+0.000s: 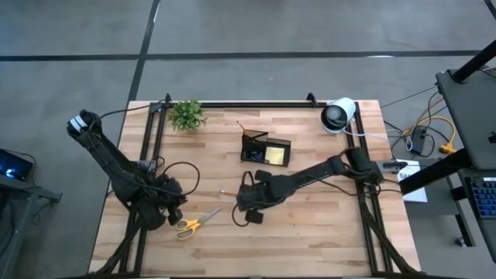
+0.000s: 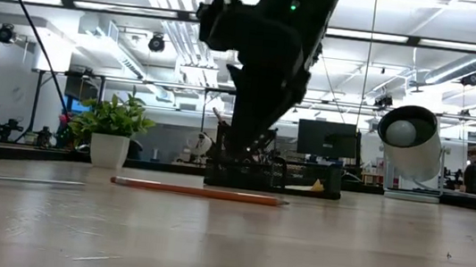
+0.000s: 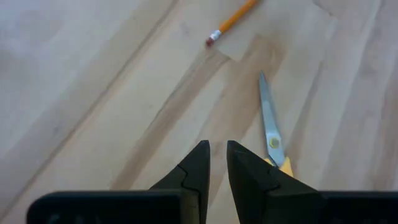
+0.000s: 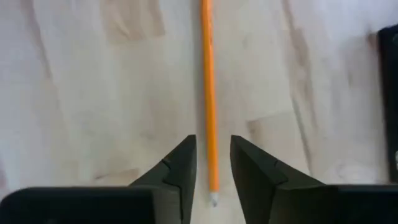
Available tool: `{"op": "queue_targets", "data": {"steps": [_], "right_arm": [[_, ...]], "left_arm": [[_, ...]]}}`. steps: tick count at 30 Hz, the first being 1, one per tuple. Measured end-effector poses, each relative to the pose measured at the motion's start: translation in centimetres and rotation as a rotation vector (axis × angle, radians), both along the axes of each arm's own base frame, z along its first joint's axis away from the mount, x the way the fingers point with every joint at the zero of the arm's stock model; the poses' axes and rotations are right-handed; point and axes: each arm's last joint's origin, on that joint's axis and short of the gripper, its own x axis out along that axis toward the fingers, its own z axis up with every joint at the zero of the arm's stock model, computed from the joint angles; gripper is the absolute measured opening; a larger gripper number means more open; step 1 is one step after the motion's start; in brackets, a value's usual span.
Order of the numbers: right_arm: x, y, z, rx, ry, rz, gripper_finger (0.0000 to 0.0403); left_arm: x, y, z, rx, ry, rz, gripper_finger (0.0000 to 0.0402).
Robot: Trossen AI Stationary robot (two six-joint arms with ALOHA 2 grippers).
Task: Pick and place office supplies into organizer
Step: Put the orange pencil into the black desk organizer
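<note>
— Right gripper [image 4: 211, 168], how does it stand?

— Fingers slightly apart, over the long orange wooden pencil [image 4: 208, 93], which lies flat on the pale wooden table [image 1: 325, 225]. The fingers don't touch it; they are still well above it.

— And the organizer?

— I see the small black mesh organizer [image 1: 265, 148] farther back, near the table's middle, something yellow inside.

— The left gripper [image 3: 217, 163]?

— Nearly shut, holding nothing, just beside the yellow-handled scissors [image 3: 271, 130], whose handles are partly hidden.
</note>
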Motion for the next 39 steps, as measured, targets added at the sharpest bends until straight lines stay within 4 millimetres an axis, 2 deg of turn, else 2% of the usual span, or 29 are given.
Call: {"op": "queue_targets", "data": {"steps": [6, 12, 16, 20, 24, 30, 34, 39], "right_arm": [[-0.2, 0.3, 0.5, 0.077, 0.006, 0.018, 0.01], [-0.4, 0.5, 0.8, 0.14, 0.014, 0.013, 0.0102], [-0.4, -0.1, 1.4, 0.204, 0.014, -0.026, 0.01], [-0.6, -0.3, 2.1, 0.159, -0.015, -0.072, 0.0094], [-0.8, -0.1, 2.7, 0.137, -0.032, -0.086, 0.0091], [-1.0, 0.3, 2.6, 0.208, -0.016, -0.135, 0.0093], [-1.3, 1.8, 2.7, 0.24, -0.006, -0.076, 0.009], [-2.0, 3.7, 2.7, 0.24, 0.008, 0.013, 0.0088]], "left_arm": [[0.7, 1.4, 1.1, -0.015, -0.041, 0.036, 0.0039], [1.2, 4.4, 3.4, -0.042, -0.178, 0.082, 0.0039], [1.4, 6.5, 5.0, -0.075, -0.282, 0.106, 0.0039], [2.0, 7.8, 6.2, -0.126, -0.386, 0.095, 0.0039], [2.5, 8.0, 6.6, -0.126, -0.427, 0.082, 0.0039], [3.6, 7.6, 5.7, -0.11, -0.365, 0.063, 0.0039], [4.3, 7.0, 4.9, -0.137, -0.29, -0.024, 0.0039], [5.2, 6.6, 3.9, -0.091, -0.216, -0.109, 0.0039]]}}
